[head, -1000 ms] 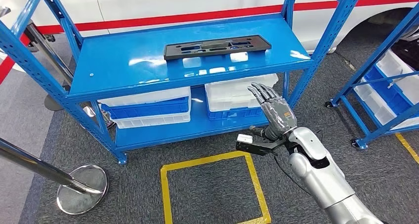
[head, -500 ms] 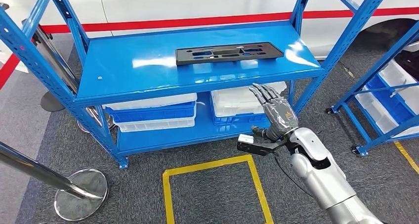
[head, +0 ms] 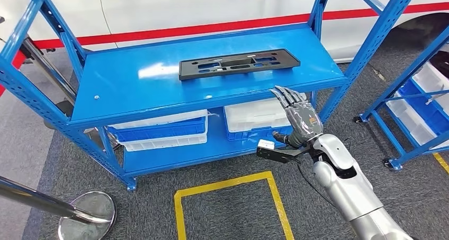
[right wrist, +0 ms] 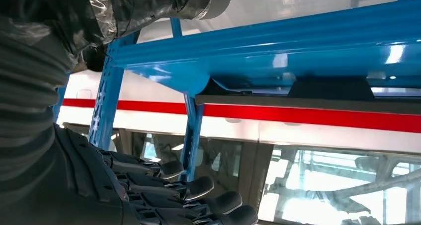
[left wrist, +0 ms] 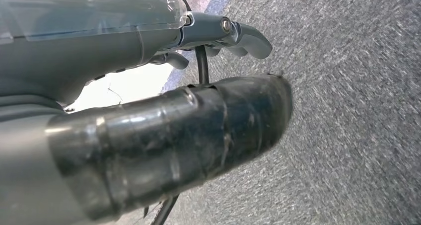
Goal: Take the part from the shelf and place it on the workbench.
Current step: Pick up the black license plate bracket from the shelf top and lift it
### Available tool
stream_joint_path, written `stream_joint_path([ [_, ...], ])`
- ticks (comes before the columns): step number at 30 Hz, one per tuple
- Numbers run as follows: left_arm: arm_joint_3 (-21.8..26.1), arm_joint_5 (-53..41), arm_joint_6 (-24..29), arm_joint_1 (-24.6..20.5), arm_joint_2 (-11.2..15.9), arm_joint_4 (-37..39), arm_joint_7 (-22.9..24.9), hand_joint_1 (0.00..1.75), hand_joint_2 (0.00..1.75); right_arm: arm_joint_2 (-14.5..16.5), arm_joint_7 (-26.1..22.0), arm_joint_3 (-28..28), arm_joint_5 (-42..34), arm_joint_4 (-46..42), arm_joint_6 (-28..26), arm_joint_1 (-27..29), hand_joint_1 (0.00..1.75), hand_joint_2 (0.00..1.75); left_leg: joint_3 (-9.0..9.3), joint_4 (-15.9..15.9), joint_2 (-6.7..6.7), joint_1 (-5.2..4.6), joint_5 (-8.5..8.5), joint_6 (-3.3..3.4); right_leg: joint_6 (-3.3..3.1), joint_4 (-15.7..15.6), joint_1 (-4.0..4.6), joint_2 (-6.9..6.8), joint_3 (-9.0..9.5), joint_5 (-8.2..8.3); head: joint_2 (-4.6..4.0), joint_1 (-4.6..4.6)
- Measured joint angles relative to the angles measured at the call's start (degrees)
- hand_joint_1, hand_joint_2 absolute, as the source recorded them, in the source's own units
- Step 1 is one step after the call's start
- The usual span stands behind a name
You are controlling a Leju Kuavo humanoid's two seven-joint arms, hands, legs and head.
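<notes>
The part [head: 238, 63] is a long flat black plate with cut-outs, lying on the top board of the blue shelf [head: 132, 91], towards its back right. My right hand [head: 299, 118] is raised in front of the shelf's front edge, below and right of the part. Its fingers are stretched out and apart, and it holds nothing. In the right wrist view the fingers [right wrist: 198, 195] point at the car's windows, not at the shelf's blue edge [right wrist: 298, 41], where a dark piece [right wrist: 330, 89] that looks like the part lies. My left hand [left wrist: 208, 76] hangs over grey carpet, holding nothing.
White and blue bins [head: 159, 129] [head: 254, 115] fill the lower board. A yellow square [head: 227, 197] is marked on the carpet before the shelf. A stanchion base [head: 87, 216] stands at the lower left, a second blue rack [head: 418, 107] at the right, a white car [head: 185, 7] behind.
The camera has shifted, and the shelf now sits lower and closer in the picture. My right hand's fingertips have come closer to the shelf's front edge. The part has not moved.
</notes>
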Motion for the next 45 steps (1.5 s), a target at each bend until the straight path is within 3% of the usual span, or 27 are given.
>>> stream_joint_path([
  [1, 0.1, 0.0, 0.0, 0.1, 0.0, 0.0, 0.0, 0.00, 0.00, 0.0, 0.0, 0.0, 0.0, 0.0, 0.0, 0.1, 0.00, 1.75, -1.18, 0.7, 0.01, 0.11, 0.60, -0.18, 0.05, 0.0, -0.01, 0.06, 0.49, -0.42, 0.00, -0.01],
  [2, 0.1, 0.0, 0.0, 0.2, 0.0, 0.0, 0.0, 0.00, 0.00, 0.0, 0.0, 0.0, 0.0, 0.0, 0.0, 0.1, 0.00, 1.75, -1.33, -0.7, 0.01, 0.20, 2.46, -0.30, 0.14, 0.0, -0.02, 0.14, 1.11, -0.88, 0.00, -0.01],
  [4, 0.2, 0.0, 0.0, 0.4, 0.0, 0.0, 0.0, 0.00, 0.00, 0.0, 0.0, 0.0, 0.0, 0.0, 0.0, 0.2, 0.00, 1.75, 0.60, -7.8, 0.01, 0.24, 7.97, -0.15, 0.44, -0.1, -0.06, 0.22, 2.39, -1.89, 0.00, 0.01],
  [6, 0.3, 0.0, 0.0, 0.3, 0.1, 0.0, 0.0, 0.00, 0.00, 0.0, 0.0, 0.0, 0.0, 0.0, 0.0, 0.1, 0.00, 1.75, 1.95, -12.9, 0.01, -0.14, 10.08, 0.52, 0.99, -0.2, -0.04, 0.23, 3.21, -2.64, 0.00, 0.01],
  [9, 0.5, 0.0, 0.0, 0.3, 0.1, 0.1, 0.0, 0.00, 0.00, 0.1, 0.0, -0.1, 0.0, 0.0, 0.0, 0.1, 0.00, 1.75, 2.72, -14.5, -0.03, -0.36, 10.15, 1.90, 2.04, 0.2, 0.15, 0.24, 3.80, -3.07, 0.00, 0.00],
  [11, 0.6, 0.0, 0.0, 0.4, 0.1, 0.1, 0.0, 0.00, 0.00, 0.1, 0.0, -0.2, 0.0, 0.0, 0.0, 0.0, 0.00, 1.75, 3.93, -15.2, 0.00, -0.11, 10.18, 2.48, 2.52, 2.3, 0.07, 0.19, 3.11, -3.57, 0.00, 0.03],
  [12, 0.6, 0.0, 0.0, 0.3, 0.1, 0.1, 0.0, 0.00, 0.00, 0.1, 0.0, -0.2, 0.0, 0.0, 0.0, 0.0, 0.00, 1.75, 4.41, -15.5, 0.00, -0.02, 10.08, 2.72, 2.76, 4.8, -0.03, 0.16, 1.70, -4.45, 0.00, 0.04],
  [15, 0.6, 0.0, 0.0, 0.2, 0.1, 0.1, 0.0, 0.00, 0.00, 0.1, 0.0, -0.3, 0.0, 0.1, 0.0, 0.1, 0.00, 1.75, 5.34, -15.6, -0.04, -0.02, 9.20, 3.22, 3.44, 14.9, -0.23, 0.13, -5.00, -8.14, 0.00, 0.05],
  [16, 0.6, 0.0, 0.0, 0.2, 0.1, 0.1, 0.0, 0.00, 0.00, 0.1, 0.0, -0.3, 0.0, 0.1, 0.0, 0.2, 0.00, 1.75, 5.78, -15.6, -0.07, -0.01, 8.79, 3.22, 3.54, 16.1, -0.30, 0.11, -6.51, -8.18, 0.00, 0.04],
  [17, 0.6, 0.0, 0.0, 0.3, 0.1, 0.1, 0.0, 0.00, 0.00, 0.1, 0.0, -0.3, 0.0, 0.2, 0.0, 0.2, 0.00, 1.75, 6.35, -15.6, -0.10, 0.00, 8.34, 3.16, 3.56, 15.4, -0.38, 0.09, -7.07, -7.00, 0.00, 0.05],
  [19, 0.6, 0.0, 0.0, 0.3, 0.1, 0.1, 0.0, 0.00, 0.00, 0.1, 0.2, -0.5, 0.0, 0.3, 0.0, 0.2, 0.00, 1.75, 7.55, -15.5, -0.13, 0.03, 7.28, 2.85, 3.43, 8.7, -0.59, -0.04, -5.67, -1.60, 0.00, 0.06],
  [21, 0.6, -0.2, 0.0, 0.2, 0.1, 0.1, -0.1, 0.00, 0.00, 0.1, 0.6, -0.9, -0.1, 0.8, -0.1, 0.1, 0.00, 1.75, 8.33, -15.3, -0.20, -0.07, 6.28, 2.20, 3.06, 2.9, -0.42, -0.22, -4.11, 1.32, 0.00, 0.07],
  [25, 0.7, -0.5, 0.0, 0.1, 0.1, 0.1, -0.1, 0.00, 0.00, 0.1, 0.9, -2.5, -0.4, 1.8, -0.3, -0.2, 0.00, 1.75, 8.81, -14.5, -0.19, -0.25, 5.19, 0.98, 1.56, 1.4, -0.31, -0.16, -3.26, 1.59, 0.00, 0.13],
  [27, 0.7, -0.6, 0.0, 0.0, 0.1, 0.1, -0.1, 0.00, 0.00, 0.1, 0.9, -3.3, -0.5, 2.2, -0.3, -0.5, 0.00, 1.75, 7.20, -11.1, -0.12, -0.12, 4.13, 0.53, 0.90, 1.0, -0.43, -0.11, -2.31, 1.25, 0.00, 0.13],
  [30, 0.7, -0.9, 0.0, -0.1, 0.1, 0.1, -0.2, 0.00, 0.00, 0.2, 1.0, -4.0, -0.6, 3.4, -0.4, -1.1, 0.00, 1.75, 0.37, -0.5, -0.09, -0.03, 0.64, -0.07, 0.33, 0.9, -0.25, -0.11, -1.30, 0.30, 0.00, 0.13],
  [31, 0.7, -1.1, 0.0, 0.0, 0.1, 0.1, -0.3, 0.00, 0.00, 0.3, 1.3, -4.1, -0.4, 4.1, -0.4, -1.3, 0.00, 1.75, -1.35, 1.2, -0.09, -0.03, 0.45, -0.08, 0.27, 0.9, -0.13, -0.07, -0.90, -0.08, 0.00, 0.13],
  [32, 0.7, -1.3, 0.0, 0.1, 0.1, 0.2, -0.3, 0.00, 0.00, 0.4, 1.5, -4.2, -0.2, 5.1, -0.3, -1.7, 0.00, 1.75, -2.11, 1.0, -0.09, -0.05, 1.47, 0.04, 0.24, 0.9, -0.01, 0.00, -0.41, -0.47, 0.00, 0.13],
  [33, 0.7, -1.5, -0.1, 0.2, 0.1, 0.2, -0.4, 0.00, 0.00, 0.6, 1.6, -4.3, 0.2, 6.2, -0.3, -2.3, 0.00, 1.75, -1.80, -1.3, -0.09, -0.12, 3.73, 0.31, 0.23, 0.9, 0.12, 0.09, 0.17, -0.86, 0.00, 0.13],
  [35, 0.7, -1.8, -0.1, 0.2, 0.3, 0.2, -0.6, 0.00, 0.00, 1.2, 1.4, -4.3, 1.0, 8.6, -0.4, -3.7, 0.00, 1.75, 0.24, -8.4, -0.04, -0.46, 8.78, 1.30, 0.28, 0.8, 0.35, 0.22, 1.32, -1.61, 0.00, 0.14],
  [36, 0.7, -1.9, -0.1, 0.1, 0.3, 0.2, -0.7, 0.00, 0.00, 1.7, 1.1, -4.3, 1.5, 9.8, -0.6, -4.5, 0.00, 1.75, 1.01, -11.4, -0.02, -0.75, 9.71, 1.84, 0.40, 0.7, 0.38, 0.28, 1.63, -1.88, 0.00, 0.14],
  [39, 0.7, -2.2, -0.1, 0.0, 0.5, 0.2, -0.8, 0.00, 0.00, 3.2, 0.8, -4.1, 2.7, 12.6, -0.9, -5.6, 0.00, 1.75, 2.16, -14.4, -0.15, -1.18, 9.76, 2.99, 1.18, 0.8, 0.37, 0.36, 2.15, -2.23, 0.00, 0.13],
  [42, 0.7, -2.3, -0.1, 0.1, 0.5, 0.2, -0.8, 0.00, 0.00, 3.9, 1.0, -3.7, 3.2, 14.0, -1.0, -6.6, 0.00, 1.75, 4.40, -15.9, -0.18, -0.65, 10.27, 3.32, 1.92, 3.0, 0.30, 0.25, 1.85, -3.32, 0.00, 0.18],
  [45, 0.7, -2.4, -0.1, -0.1, 0.5, 0.2, -0.9, 0.00, 0.00, 4.7, 1.0, -3.3, 3.7, 15.8, -1.0, -7.8, 0.00, 1.75, 5.37, -16.3, -0.18, -0.45, 9.81, 3.56, 2.87, 11.8, -0.10, 0.18, -3.40, -7.07, 0.00, 0.16],
])
